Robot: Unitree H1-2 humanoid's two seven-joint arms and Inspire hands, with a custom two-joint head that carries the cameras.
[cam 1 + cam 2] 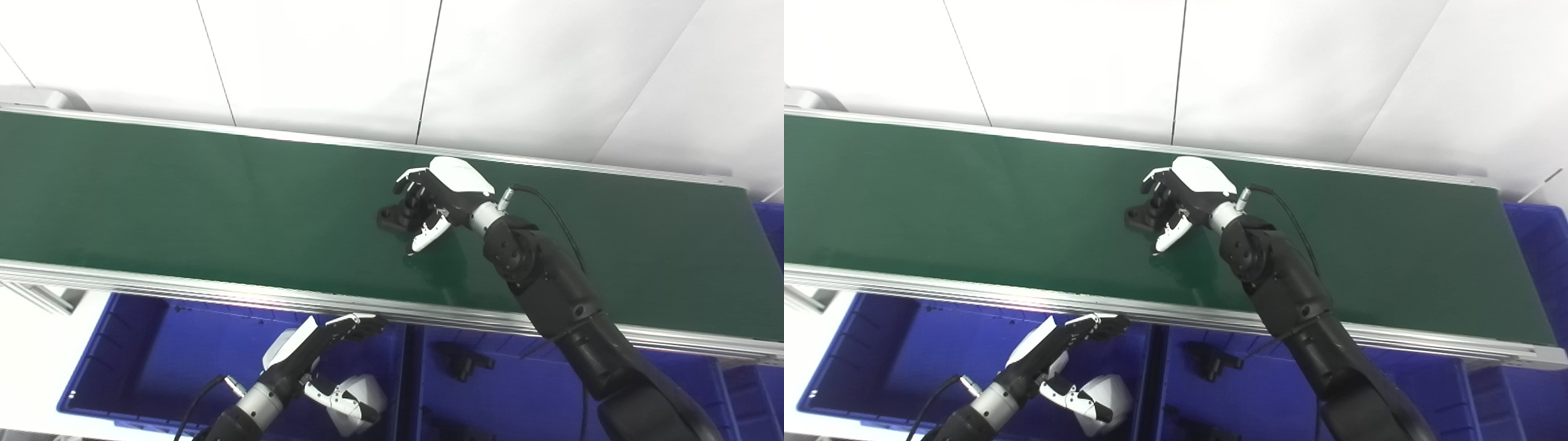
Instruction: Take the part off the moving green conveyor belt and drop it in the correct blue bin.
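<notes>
Left eye view: right hand (436,202), fingers curled but apart, reaches the black part (395,217) on the belt (184,196).

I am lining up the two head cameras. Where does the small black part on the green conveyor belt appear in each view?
Left eye view: the small black part lies just right of picture centre, under the fingers of the right robot hand.
Right eye view: the same part sits slightly left of centre.
Shared landmark: the dark vertical seam in the white wall above the belt.
</notes>
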